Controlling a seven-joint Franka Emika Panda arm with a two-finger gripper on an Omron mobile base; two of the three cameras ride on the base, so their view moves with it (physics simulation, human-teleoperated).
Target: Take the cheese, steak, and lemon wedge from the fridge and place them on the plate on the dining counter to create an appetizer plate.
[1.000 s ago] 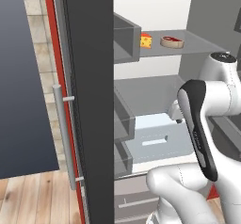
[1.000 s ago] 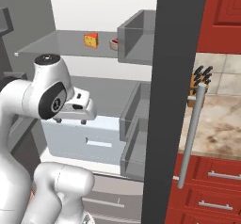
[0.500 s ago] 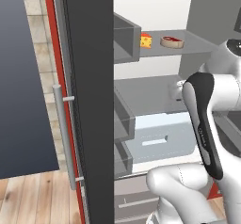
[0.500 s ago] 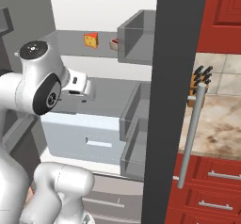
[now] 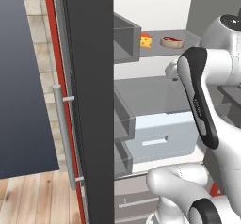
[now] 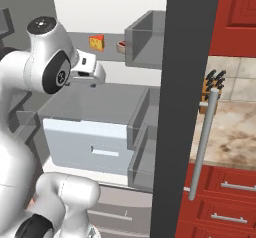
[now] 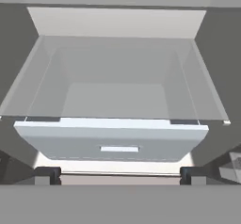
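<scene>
Fridge (image 5: 89, 100): door swung wide, dark edge running top to bottom at centre of the left base view; silver handle (image 6: 202, 144) at right of the right base view.
Upper shelf (image 5: 188, 38): cheese (image 5: 146, 40) and steak (image 5: 172, 42) side by side near the front lip, apart, at upper centre-right.
Pale drawer (image 7: 113, 145): lower centre of the hand view, glass shelf above it bare.
Gripper (image 6: 90, 74): jaws spread fully, nothing held, in open space below the upper shelf edge, above the glass shelf.
</scene>
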